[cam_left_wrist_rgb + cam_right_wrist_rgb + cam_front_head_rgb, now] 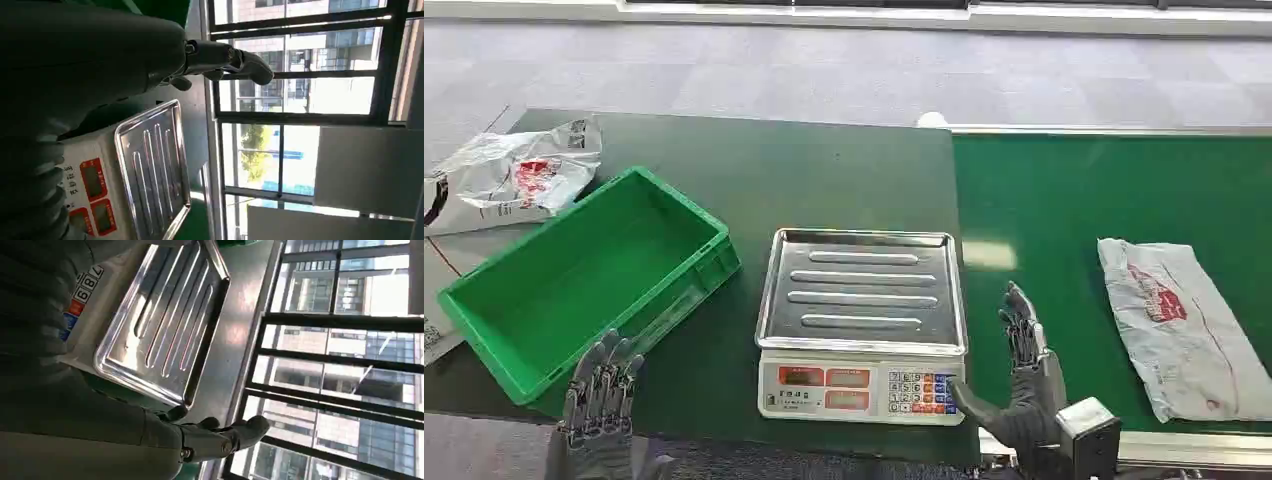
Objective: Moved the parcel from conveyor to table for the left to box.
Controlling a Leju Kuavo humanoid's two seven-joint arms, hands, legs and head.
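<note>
Parcel (1181, 325) lies flat on the green conveyor (1064, 210), well right of the right hand (1024, 385), whose fingers are spread and empty like the left hand's (602, 400) by the green crate (574, 280); pickup unstarted, next a rightward reach.

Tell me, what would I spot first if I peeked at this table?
Probably the bright green box sitting empty at the table's left, and the shiny steel scale in the middle. Then the white parcel lying flat on the green conveyor to the right, with the robot's open right hand between scale and parcel.
</note>
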